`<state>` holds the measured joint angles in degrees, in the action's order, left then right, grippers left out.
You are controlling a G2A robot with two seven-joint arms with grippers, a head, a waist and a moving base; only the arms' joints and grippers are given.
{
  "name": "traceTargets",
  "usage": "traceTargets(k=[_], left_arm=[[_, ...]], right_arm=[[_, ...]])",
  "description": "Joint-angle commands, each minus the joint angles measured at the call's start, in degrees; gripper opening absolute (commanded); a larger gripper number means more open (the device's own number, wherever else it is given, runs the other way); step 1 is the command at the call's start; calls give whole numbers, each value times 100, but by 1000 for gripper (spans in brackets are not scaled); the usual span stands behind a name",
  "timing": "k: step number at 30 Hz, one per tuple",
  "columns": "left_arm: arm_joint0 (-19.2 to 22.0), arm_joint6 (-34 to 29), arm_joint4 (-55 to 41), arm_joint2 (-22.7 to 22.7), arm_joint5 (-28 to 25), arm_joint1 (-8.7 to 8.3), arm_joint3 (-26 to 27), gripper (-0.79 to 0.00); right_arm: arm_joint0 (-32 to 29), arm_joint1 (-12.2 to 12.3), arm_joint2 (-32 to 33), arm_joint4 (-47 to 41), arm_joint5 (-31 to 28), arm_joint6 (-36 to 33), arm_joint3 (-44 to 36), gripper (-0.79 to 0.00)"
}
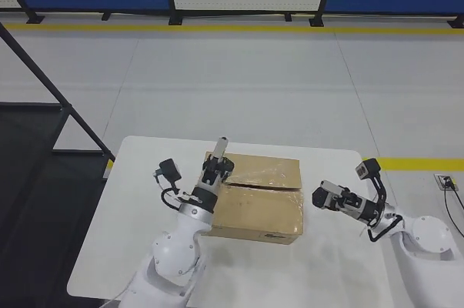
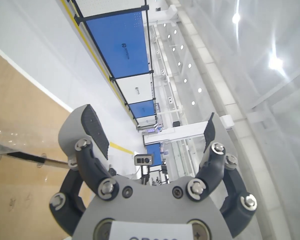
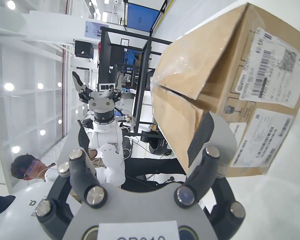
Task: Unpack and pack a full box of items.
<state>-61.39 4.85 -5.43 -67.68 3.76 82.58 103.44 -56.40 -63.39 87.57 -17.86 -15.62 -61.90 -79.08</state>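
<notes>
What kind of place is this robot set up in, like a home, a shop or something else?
Most likely an industrial test hall or robotics lab: yellow lines mark the pale floor, blue and white partition panels fence the area, and a cardboard box sits on a white work table.

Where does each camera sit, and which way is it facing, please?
Top view: above the arms, looking down at the table and the cardboard box; both arms show, the left gripper at one end of the box, the right gripper off the other end.
Left wrist view: on the left wrist, facing up past its open fingers towards the ceiling.
Right wrist view: on the right wrist, facing across the table at the box's labelled end, between its own open fingers.
Shared: both wrist views show the box's top seam.
</notes>
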Motion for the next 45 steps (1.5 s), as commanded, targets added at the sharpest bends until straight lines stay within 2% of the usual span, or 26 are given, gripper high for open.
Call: traceTargets(k=[1,4,5,12,14,20,24,31,35,45], left_arm=[[-125,-1,-432,-418,57,-21,240,0],[-336,11,-750,-970,104,-60,439,0],[-411,5,-776,-1129,94,-75,470,0],[-1066,-79,-990,-1874,26,-144,549,0],[-1213,-123,-1157,-1965,20,-147,558,0],[-1347,-337,-1126,-1903,5,-157,663,0],[-1351,-432,-1079,-1810,35,-159,720,0],[-1473,-579,-923,-1846,251,-187,679,0],[-1473,-579,-923,-1846,251,-187,679,0],[-1473,-579,-923,-1846,251,-187,679,0]], right_arm=[[70,-6,-101,82,-42,98,-139,0],[422,-38,-447,431,247,326,-242,0],[599,-45,-578,703,502,436,-183,0],[599,-45,-578,703,502,436,-183,0],[558,-50,-570,753,438,705,-247,0],[775,-77,-878,1742,-396,1480,-344,0],[1303,-145,-1180,1786,-22,1635,405,0],[1285,-145,-1192,1803,-14,1642,396,0],[1243,-182,-1458,2363,19,2158,258,0],[1833,-272,-1982,2947,-45,2106,860,0]])
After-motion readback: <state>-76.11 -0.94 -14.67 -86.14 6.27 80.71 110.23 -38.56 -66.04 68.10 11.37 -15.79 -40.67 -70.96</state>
